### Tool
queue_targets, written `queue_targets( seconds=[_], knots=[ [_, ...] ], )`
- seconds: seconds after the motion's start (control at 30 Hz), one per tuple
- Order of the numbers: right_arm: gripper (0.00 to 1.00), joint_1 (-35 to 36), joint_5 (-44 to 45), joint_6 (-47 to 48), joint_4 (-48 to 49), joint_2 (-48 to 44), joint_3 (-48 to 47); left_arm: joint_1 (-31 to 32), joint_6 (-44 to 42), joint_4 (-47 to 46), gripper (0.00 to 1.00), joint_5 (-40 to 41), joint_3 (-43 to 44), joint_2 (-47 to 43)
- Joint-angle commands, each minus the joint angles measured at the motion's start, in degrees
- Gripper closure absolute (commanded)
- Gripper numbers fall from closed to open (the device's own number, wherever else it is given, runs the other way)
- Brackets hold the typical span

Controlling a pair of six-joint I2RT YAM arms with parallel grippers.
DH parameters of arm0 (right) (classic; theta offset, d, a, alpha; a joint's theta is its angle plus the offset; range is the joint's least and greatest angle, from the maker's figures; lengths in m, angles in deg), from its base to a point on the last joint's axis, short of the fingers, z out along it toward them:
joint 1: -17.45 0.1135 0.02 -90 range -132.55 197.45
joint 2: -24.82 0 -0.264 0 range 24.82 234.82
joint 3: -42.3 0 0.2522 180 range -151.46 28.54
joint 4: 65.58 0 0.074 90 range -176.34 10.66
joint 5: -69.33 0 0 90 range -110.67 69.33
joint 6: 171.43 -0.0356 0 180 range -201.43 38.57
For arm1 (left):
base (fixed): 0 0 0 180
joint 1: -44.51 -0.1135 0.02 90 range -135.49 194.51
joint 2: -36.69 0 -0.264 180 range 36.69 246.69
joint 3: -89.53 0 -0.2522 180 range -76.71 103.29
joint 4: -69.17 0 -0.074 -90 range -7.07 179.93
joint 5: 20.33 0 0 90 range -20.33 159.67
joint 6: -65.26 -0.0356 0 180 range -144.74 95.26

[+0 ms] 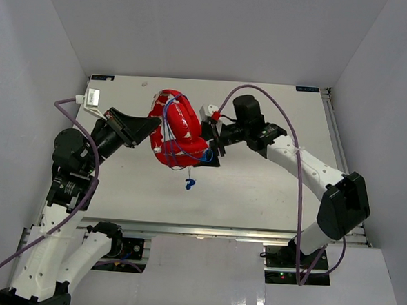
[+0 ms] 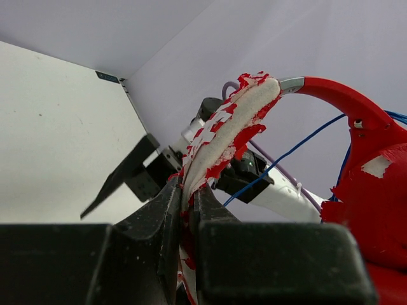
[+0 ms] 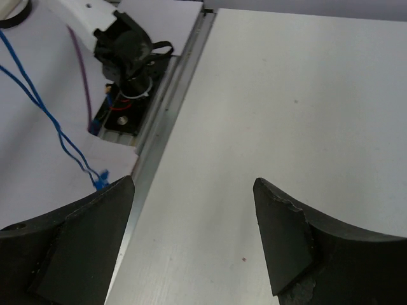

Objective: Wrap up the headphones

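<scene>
The red headphones hang above the middle of the table, folded together, with the thin blue cord looped around them. The blue plug dangles below. My left gripper is shut on the headband's worn, flaking padding, with its jaws pressed against it. A red earcup and the cord show at the right of that view. My right gripper is open just right of the headphones. In its wrist view the jaws hold nothing, and the cord and plug hang at the left.
The white table is enclosed by white walls on three sides. An aluminium rail runs along the near edge, by the arm bases. Thick purple cables loop over both arms.
</scene>
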Motion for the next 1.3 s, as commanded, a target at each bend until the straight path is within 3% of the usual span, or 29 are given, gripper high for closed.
queue_targets(
  seconds=[0.0,0.17,0.27,0.33,0.6,0.83,1.07,1.27],
  knots=[
    [0.18,5.9,-5.8,5.2,-3.5,-4.7,1.3,0.2,2.8,-2.7,1.0,0.5,1.8,-1.1],
    [0.3,6.4,-7.0,7.7,-6.9,-5.7,1.5,0.2,2.6,-2.5,1.0,0.6,2.5,-0.9],
    [0.55,6.3,-6.4,6.3,-5.6,-5.8,1.8,0.2,2.7,-2.7,1.0,0.6,2.4,-0.7],
    [0.61,6.2,-5.8,5.7,-5.2,-5.7,1.8,0.2,2.8,-2.7,1.0,0.6,2.1,-0.9],
    [0.52,6.3,-8.9,5.7,-5.3,-5.4,1.2,0.2,2.7,-2.7,1.0,0.4,2.0,-1.5],
    [0.32,4.8,3.6,4.6,-4.6,-5.6,0.3,0.2,2.5,-2.7,1.0,0.4,2.1,-1.3],
    [0.3,-0.6,8.4,3.3,-3.1,-6.3,0.5,0.2,2.7,-2.7,1.0,0.5,2.1,-1.1],
    [0.31,-2.7,4.5,3.0,-2.8,-7.9,3.0,0.2,3.1,-3.0,1.0,0.3,1.5,-1.7]
  ],
)
